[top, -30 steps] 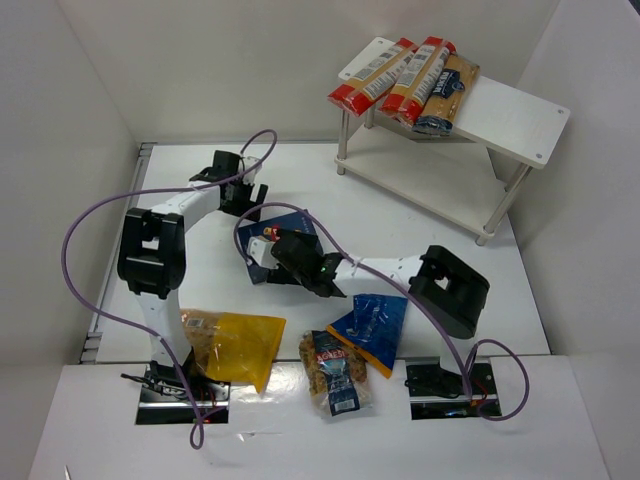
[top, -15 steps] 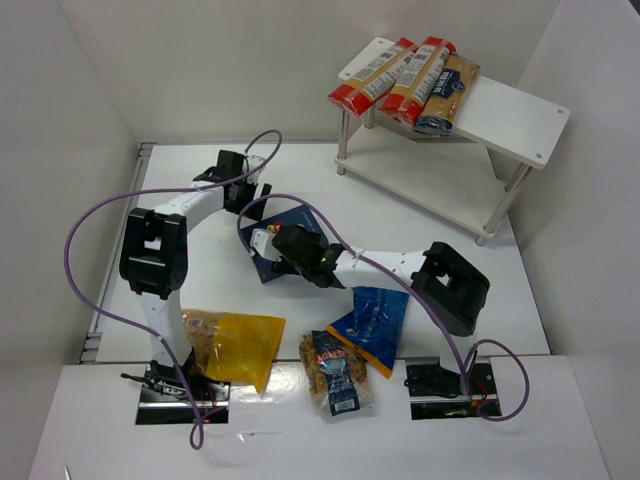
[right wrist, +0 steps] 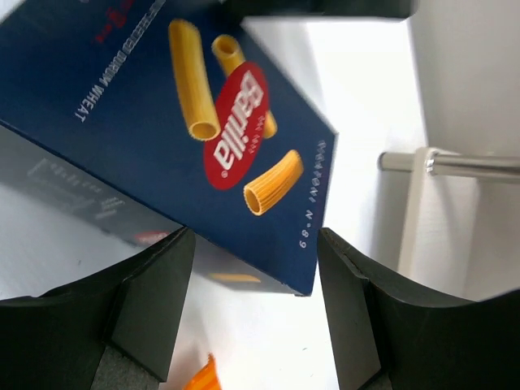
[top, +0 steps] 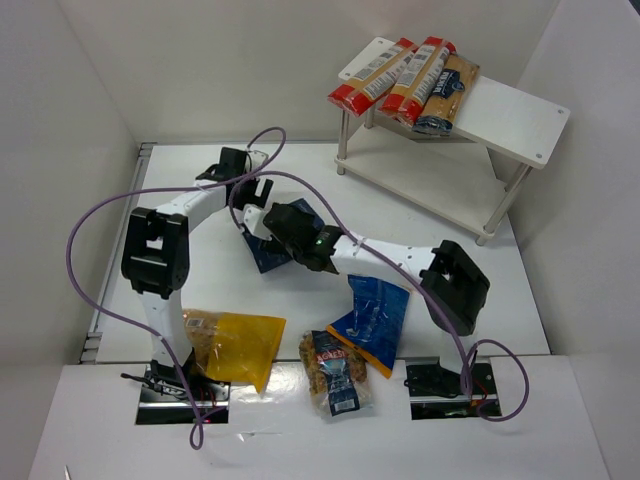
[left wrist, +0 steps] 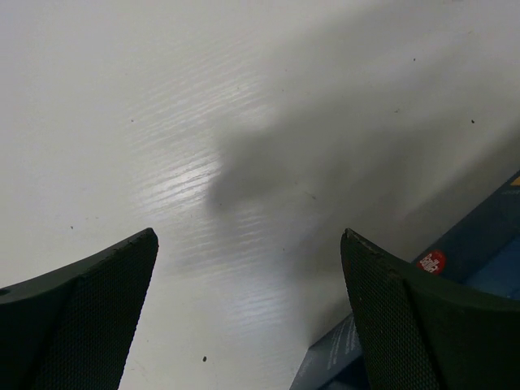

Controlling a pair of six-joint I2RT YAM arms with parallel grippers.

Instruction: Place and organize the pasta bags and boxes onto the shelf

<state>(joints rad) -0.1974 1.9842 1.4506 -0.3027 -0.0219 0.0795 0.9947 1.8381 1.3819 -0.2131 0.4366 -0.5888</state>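
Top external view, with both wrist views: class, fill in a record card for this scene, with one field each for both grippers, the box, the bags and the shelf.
left gripper: open, holding nothing, over the table beside the box
right gripper: fingers either side of the box's corner; grip unclear
pasta box: dark blue, mid-table, not on the shelf
bags: yellow bag, blue bag and clear bag, lying near the arm bases
shelf: top tier holds spaghetti packs
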